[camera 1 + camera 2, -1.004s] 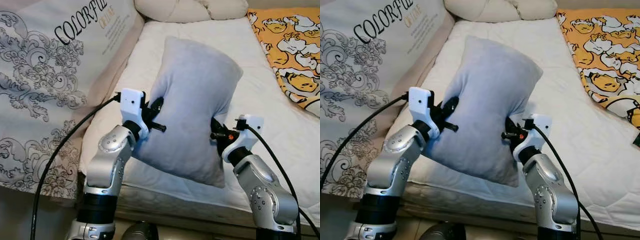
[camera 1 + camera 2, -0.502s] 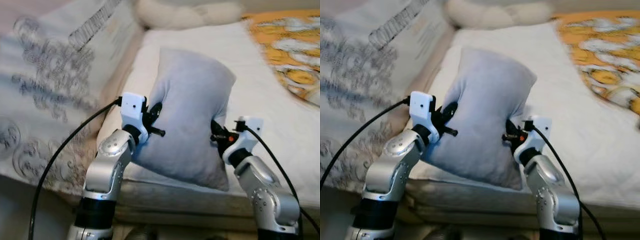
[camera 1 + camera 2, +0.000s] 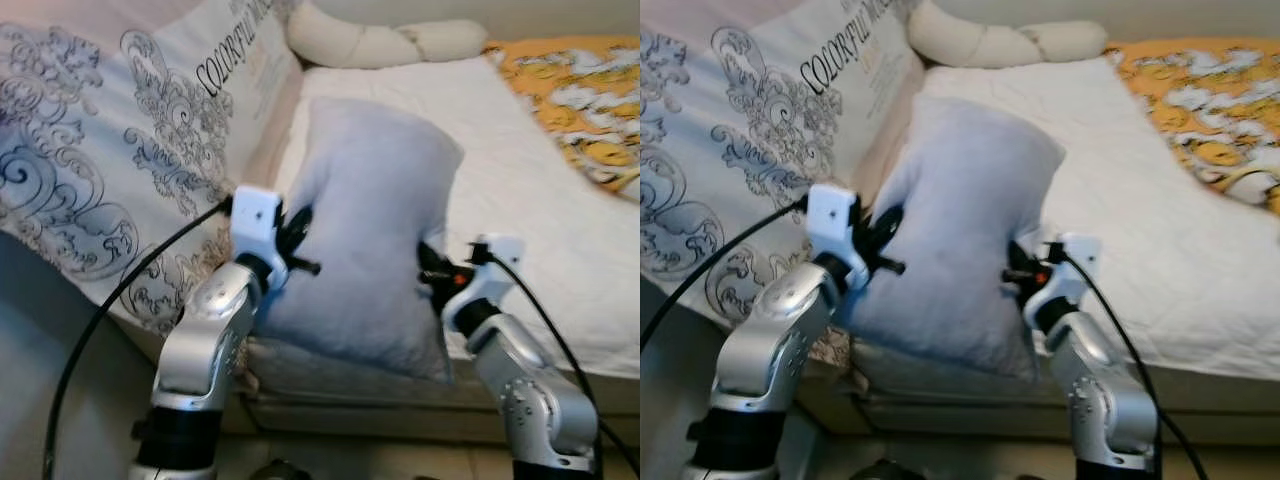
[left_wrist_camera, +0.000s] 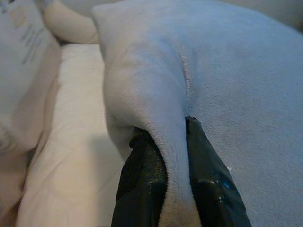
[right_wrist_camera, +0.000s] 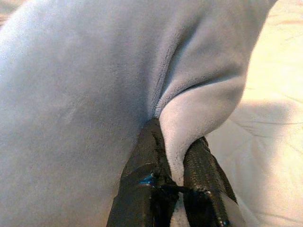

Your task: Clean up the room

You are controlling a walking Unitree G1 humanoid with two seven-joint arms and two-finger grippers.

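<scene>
a pale blue pillow (image 3: 370, 220) is held upright above the near edge of a white bed (image 3: 530, 190), gripped on both sides. the left hand (image 4: 176, 156) pinches a fold of the pillow's edge between its black fingers (image 4: 144, 175), and the right hand (image 5: 177, 163) pinches a fold on the opposite edge. a patterned cover (image 3: 110, 140) lies to the left, a yellow printed blanket (image 3: 580, 90) to the far right, cream cushions (image 3: 380, 40) at the head.
</scene>
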